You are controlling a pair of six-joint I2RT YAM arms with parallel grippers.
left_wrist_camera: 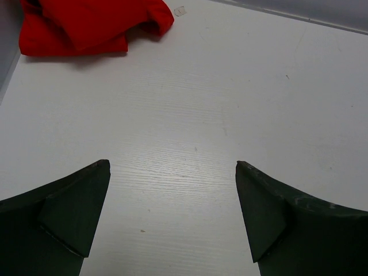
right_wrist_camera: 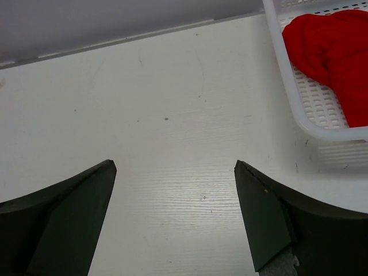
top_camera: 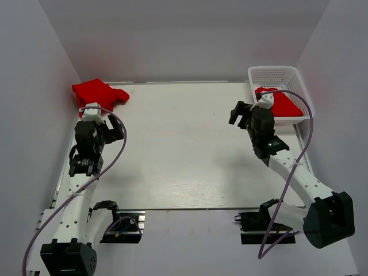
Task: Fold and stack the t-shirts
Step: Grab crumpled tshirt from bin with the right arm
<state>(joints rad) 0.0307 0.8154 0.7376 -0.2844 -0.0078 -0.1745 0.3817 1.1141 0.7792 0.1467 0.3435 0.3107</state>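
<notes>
One red t-shirt (top_camera: 98, 94) lies crumpled at the table's far left corner; it also shows at the top left of the left wrist view (left_wrist_camera: 86, 26). The second red t-shirt (top_camera: 284, 104) lies bunched inside the white mesh basket (top_camera: 276, 73) at the far right, and shows in the right wrist view (right_wrist_camera: 333, 52). My left gripper (top_camera: 98, 123) is open and empty over bare table just in front of the first shirt (left_wrist_camera: 172, 167). My right gripper (top_camera: 253, 112) is open and empty over bare table just left of the basket (right_wrist_camera: 175, 164).
The white table (top_camera: 184, 149) is boxed in by grey walls at the left, back and right. The basket's rim (right_wrist_camera: 287, 86) stands close to the right of my right gripper. Purple cables loop along both arms.
</notes>
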